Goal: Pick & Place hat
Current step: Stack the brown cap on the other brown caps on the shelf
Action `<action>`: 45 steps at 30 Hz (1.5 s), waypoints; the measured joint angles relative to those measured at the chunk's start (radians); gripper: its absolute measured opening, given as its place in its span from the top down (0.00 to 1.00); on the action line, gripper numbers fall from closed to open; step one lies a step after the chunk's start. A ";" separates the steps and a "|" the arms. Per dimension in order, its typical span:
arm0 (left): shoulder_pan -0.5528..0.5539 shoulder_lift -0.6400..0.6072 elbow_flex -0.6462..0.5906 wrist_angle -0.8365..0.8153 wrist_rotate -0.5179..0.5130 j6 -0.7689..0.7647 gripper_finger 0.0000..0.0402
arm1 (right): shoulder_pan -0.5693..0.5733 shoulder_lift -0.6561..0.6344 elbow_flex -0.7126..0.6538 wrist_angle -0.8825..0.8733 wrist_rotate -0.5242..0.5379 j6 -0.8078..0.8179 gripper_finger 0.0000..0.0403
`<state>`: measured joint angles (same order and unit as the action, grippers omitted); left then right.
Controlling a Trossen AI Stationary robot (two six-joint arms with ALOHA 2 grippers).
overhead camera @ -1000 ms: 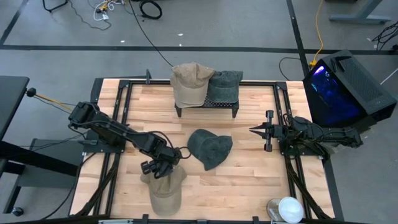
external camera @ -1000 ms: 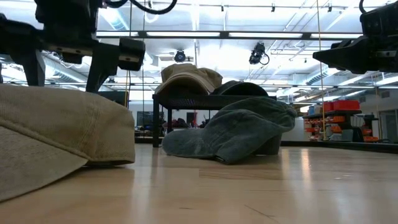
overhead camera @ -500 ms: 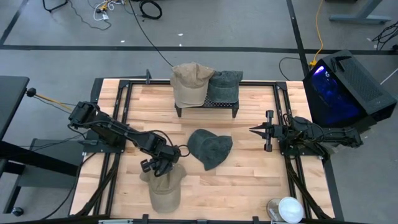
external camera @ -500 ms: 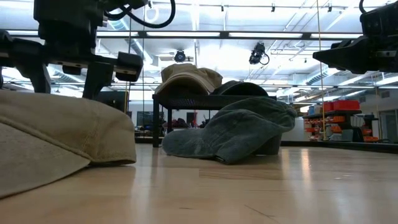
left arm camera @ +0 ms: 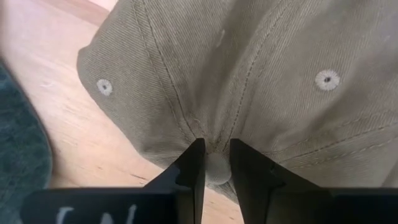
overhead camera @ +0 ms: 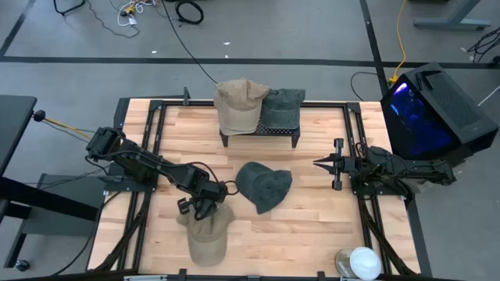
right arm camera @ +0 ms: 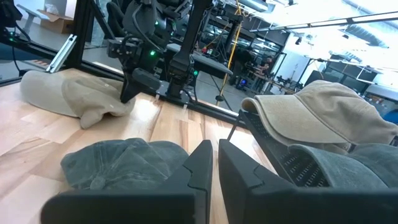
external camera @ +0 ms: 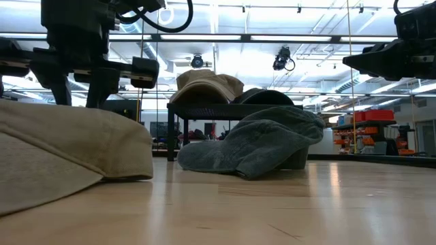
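Tan cap (left arm camera: 261,74) crown button is sitting between your left gripper's (left arm camera: 216,163) narrowing fingers; you're pinching, so finish closing before lifting.

High view: overhead, facing down at a slant, far enough to take in the whole tabletop (overhead camera: 312,218) and both arms. Low view: at tabletop level, facing level across into the room, very near the tan hat (external camera: 61,156). Left wrist view: pressed close against that same tan hat; right wrist view: low, looking across the tabletop at the green hat (right arm camera: 118,163) and rack (right arm camera: 298,165), both shared with the high and low views.
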<state>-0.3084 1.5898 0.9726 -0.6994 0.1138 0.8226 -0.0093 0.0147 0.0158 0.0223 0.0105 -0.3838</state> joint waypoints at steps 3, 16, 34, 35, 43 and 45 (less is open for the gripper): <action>0.000 0.000 0.000 0.000 -0.006 0.000 0.81 | 0.000 0.000 0.000 0.000 0.000 0.000 0.93; 0.015 -0.048 0.006 -0.005 0.014 -0.165 0.60 | 0.000 0.000 0.000 0.000 0.000 0.000 0.93; 0.179 -0.063 0.002 -0.049 0.267 -0.390 0.54 | 0.000 0.000 0.000 0.000 0.000 0.000 0.93; 0.186 -0.059 0.002 -0.059 0.282 -0.396 0.54 | 0.000 0.000 0.000 0.000 0.000 0.000 0.93; 0.224 -0.018 0.002 -0.055 0.340 -0.430 0.54 | 0.000 0.000 0.000 0.001 0.001 0.000 0.93; 0.234 -0.007 0.002 -0.060 0.357 -0.448 0.54 | 0.000 0.000 0.000 0.001 0.000 0.000 0.93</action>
<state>-0.0744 1.5823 0.9743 -0.7592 0.4708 0.3748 -0.0096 0.0147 0.0158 0.0231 0.0105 -0.3838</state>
